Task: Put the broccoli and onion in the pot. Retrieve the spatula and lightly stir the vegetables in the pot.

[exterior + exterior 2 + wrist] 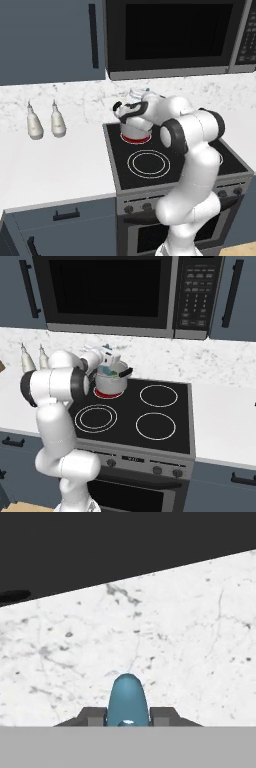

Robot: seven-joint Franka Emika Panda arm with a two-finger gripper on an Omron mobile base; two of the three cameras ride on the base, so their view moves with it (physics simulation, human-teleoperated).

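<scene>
Rounded light-blue spatula (128,699) clamped in pincer (128,718), shiny cylindrical pot (110,380), marbled backsplash (175,637)

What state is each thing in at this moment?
End effector: shut on the spatula, above the pot.
Spatula: held between the fingers, blue handle pointing at the marble backsplash.
Pot: upright on the rear left burner, lid off, something green inside.
Rear left burner: ring glows red.
Other three burners: rings white.
Microwave: door shut, window dark.
Two white bottles: upright on the counter.
</scene>
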